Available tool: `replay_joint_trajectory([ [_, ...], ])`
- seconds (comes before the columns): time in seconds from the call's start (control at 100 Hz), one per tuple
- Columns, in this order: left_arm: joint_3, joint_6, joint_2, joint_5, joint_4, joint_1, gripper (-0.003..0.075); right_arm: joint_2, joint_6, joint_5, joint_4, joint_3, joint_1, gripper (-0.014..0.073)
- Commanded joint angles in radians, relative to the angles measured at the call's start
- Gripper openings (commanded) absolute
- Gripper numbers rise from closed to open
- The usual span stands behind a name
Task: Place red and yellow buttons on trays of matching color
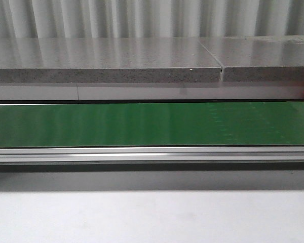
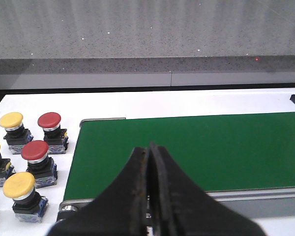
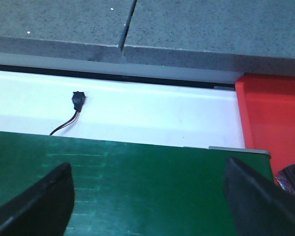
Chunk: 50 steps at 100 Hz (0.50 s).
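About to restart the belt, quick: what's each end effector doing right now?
Left end effector: closed, holding nothing, above the green belt.
Right end effector: open, empty, over the belt beside the red tray.

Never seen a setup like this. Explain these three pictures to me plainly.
This is a two-armed robot that sorts push buttons. The front view looks ahead over a green conveyor belt, bare here. The other two views come from cameras on the wrists. The left gripper is shut and holds nothing; beside the belt's end stand red buttons and yellow buttons. The right gripper is open above the belt, next to a red tray and a small black cable.
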<state>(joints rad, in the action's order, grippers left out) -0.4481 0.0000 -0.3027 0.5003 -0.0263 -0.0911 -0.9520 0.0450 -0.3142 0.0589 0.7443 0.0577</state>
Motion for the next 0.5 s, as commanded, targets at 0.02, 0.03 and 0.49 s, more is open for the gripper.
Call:
replay_joint_trajectory([
  [0.02,-0.027,-0.008,-0.007,-0.072,0.002,-0.009,-0.0021,0.096,0.013,0.065,-0.005,-0.011,0.017,0.0608],
  [0.03,-0.027,-0.008,-0.007,-0.072,0.002,-0.009,-0.0021,0.1,0.013,0.065,-0.005,-0.015,0.018,0.0607],
  [0.49,-0.027,-0.008,-0.007,-0.072,0.002,-0.009,-0.0021,0.219,0.013,0.002,-0.006,-0.053,0.018,-0.0069],
])
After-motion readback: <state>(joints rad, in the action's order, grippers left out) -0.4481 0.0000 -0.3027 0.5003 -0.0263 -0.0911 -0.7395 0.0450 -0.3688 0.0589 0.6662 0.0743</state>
